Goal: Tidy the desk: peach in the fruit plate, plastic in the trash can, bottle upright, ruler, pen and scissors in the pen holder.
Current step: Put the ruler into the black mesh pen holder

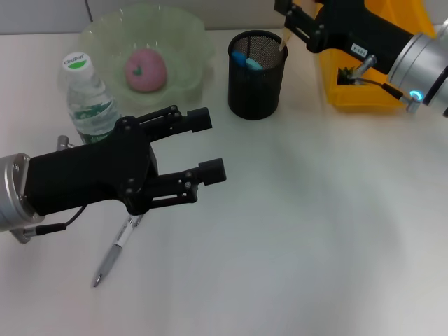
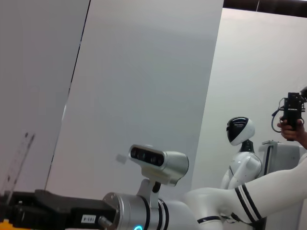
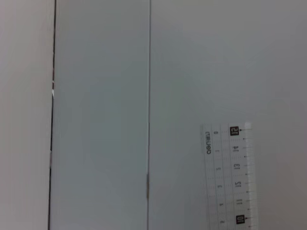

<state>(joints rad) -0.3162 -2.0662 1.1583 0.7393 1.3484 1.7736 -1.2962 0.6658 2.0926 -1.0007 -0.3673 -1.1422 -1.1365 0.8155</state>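
Head view: left hand spread, hiding pen top (right hand grips ruler).

Peach in plate; bottle left-front of it; holder right; pen nearest.

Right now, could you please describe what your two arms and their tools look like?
Both arms end in silver cylindrical wrists carrying matte black tools with jointed linkage fingers. The left tool has thin cables by its wrist. The right tool bears a small white label, and a blue light ring glows at its wrist.
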